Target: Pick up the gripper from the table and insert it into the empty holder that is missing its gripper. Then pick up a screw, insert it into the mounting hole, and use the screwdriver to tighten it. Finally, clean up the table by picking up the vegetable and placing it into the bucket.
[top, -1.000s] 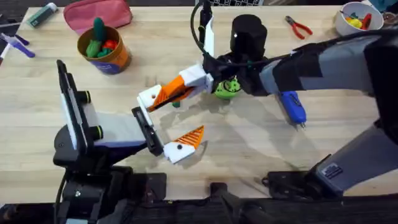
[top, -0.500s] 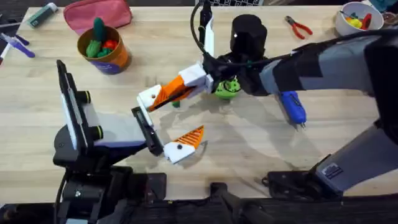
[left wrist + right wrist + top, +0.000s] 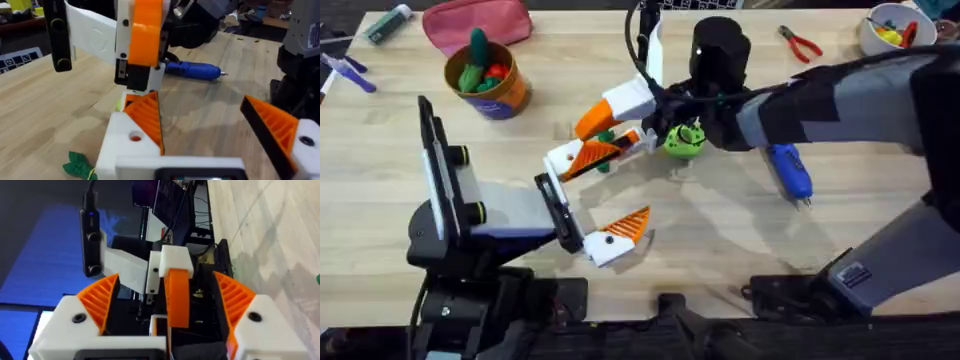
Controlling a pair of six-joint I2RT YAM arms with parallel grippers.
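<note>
Left gripper (image 3: pixel 197 100) offers its fingers, spread wide, for the fitting.
The orange gripper (image 3: pixel 588 157) seems seated in the white holder (image 3: pixel 560 160); just beyond, the right gripper (image 3: pixel 165 277) hovers with pads apart, pinching nothing, probably to leave room for the screw.

Robotics lab: wooden bench (image 3: pixel 880 230), monitors (image 3: pixel 170 202).

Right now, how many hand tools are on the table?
2. The screwdriver lies right of the middle. The pliers lie near the far edge, also on the right. Others may be hidden.
</note>
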